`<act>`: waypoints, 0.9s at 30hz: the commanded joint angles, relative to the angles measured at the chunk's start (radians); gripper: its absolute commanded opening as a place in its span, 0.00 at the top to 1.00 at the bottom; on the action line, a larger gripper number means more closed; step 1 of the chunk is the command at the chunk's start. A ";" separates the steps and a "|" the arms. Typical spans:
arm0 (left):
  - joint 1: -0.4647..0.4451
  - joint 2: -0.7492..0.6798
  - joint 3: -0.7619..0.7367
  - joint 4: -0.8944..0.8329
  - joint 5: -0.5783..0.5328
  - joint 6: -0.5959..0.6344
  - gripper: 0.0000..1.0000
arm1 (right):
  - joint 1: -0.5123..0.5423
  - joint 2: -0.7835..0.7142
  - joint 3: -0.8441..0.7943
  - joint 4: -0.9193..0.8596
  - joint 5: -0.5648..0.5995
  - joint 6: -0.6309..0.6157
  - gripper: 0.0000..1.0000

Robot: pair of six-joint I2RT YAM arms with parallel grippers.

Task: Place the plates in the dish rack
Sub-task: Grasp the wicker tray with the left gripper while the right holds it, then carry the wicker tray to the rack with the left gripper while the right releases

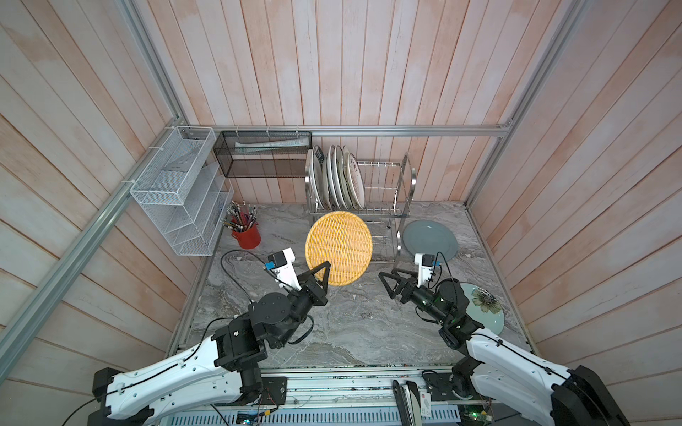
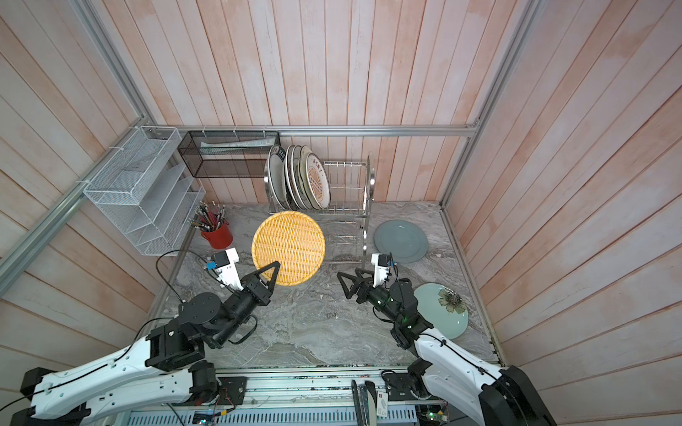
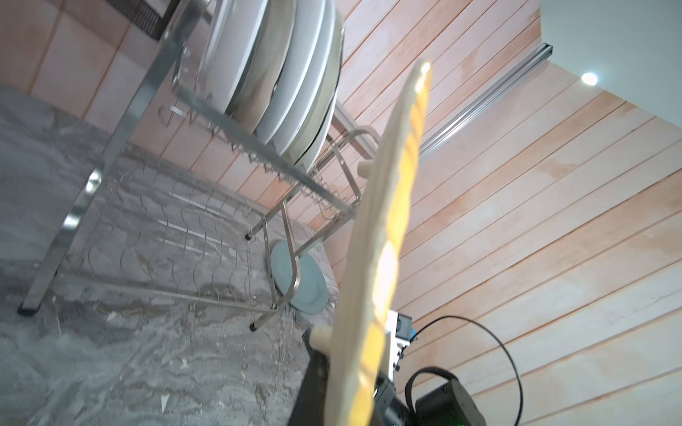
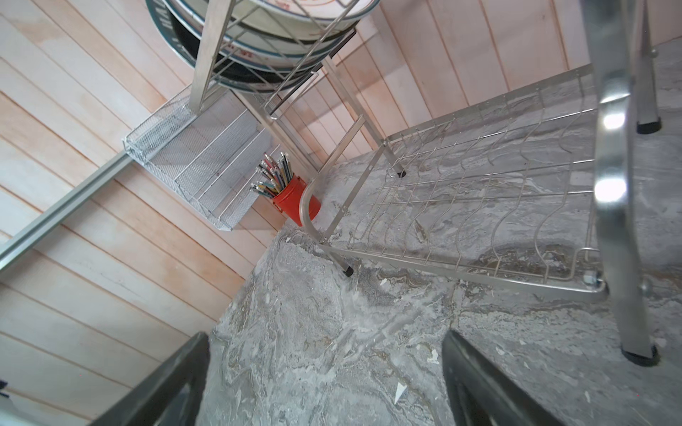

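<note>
Before the dish rack [image 1: 383, 214], left hand [image 1: 324, 269] pinching near rim of woven plate [image 1: 337, 241], right hand [image 1: 385, 286] spread

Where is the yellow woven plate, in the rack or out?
Out: the left gripper holds the yellow woven plate by its rim, before the dish rack.

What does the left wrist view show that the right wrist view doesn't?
Only left wrist: the yellow woven plate edge-on, and the grey-blue plate lying beyond the dish rack. Only right wrist: the red pencil cup and the white mesh organiser. Both: the rack, the plates standing in its upper tier, its bare lower tier.
</note>
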 commanded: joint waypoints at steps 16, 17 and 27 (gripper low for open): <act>0.048 0.629 0.645 0.344 -0.425 0.807 1.00 | 0.064 -0.151 -0.120 0.213 -0.060 -0.243 0.02; 0.058 0.656 0.679 0.342 -0.425 0.828 1.00 | 0.066 -0.146 -0.121 0.212 -0.058 -0.244 0.02; 0.127 0.896 0.939 0.252 -0.401 0.925 1.00 | 0.068 -0.122 -0.115 0.216 -0.062 -0.245 0.02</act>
